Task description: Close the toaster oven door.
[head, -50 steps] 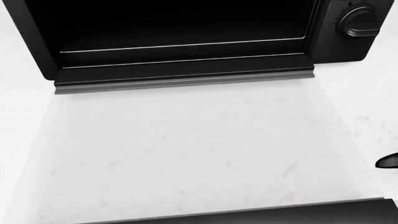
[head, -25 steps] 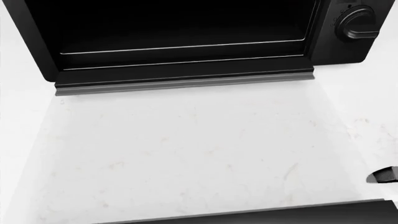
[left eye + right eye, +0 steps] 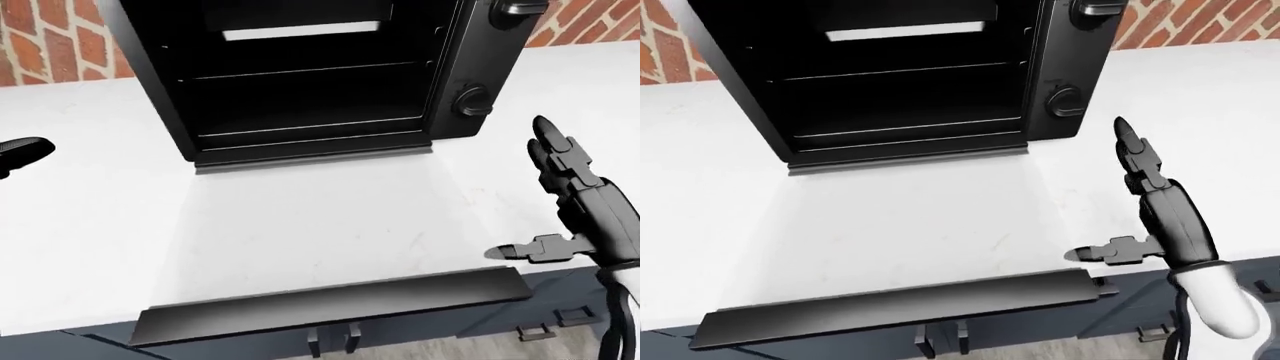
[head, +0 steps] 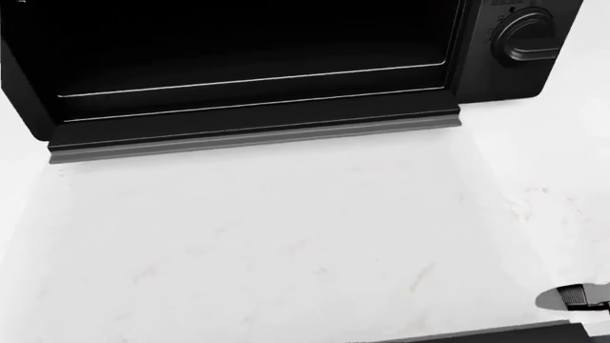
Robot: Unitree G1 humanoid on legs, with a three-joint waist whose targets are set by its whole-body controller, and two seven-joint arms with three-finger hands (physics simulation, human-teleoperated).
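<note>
Toaster oven [image 3: 310, 75]: matte black box, sits on the white countertop [image 3: 90, 195] at the top centre of the eye views. Cavity is open, with thin bright wire rack lines across it and a pale rectangular strip near the top. Round black knob [image 3: 1064, 101] on the right-hand control panel, and another part-cut by the frame edge above it.

Toaster oven door [image 3: 300, 225] is fully dropped, lying flat toward the camera. Its glass pane is see-through, so the faintly veined marble shows through it slightly greyer. Grey hinge strip at the oven end, long flat black handle bar [image 3: 330, 304] at the bottom end, overhanging the counter edge above dark blue cabinets [image 3: 470, 330]. Red brick wall [image 3: 50, 45] behind.

Right hand [image 3: 1155, 202]: black segmented fingers, white forearm, right of the door and not touching it. Fingers extended straight up the view, thumb splayed left toward the handle bar's right end, so spread wide and holding nothing.

Left hand [image 3: 20, 152]: only a dark rounded tip at the left edge; can't tell whether it's spread or closed.
</note>
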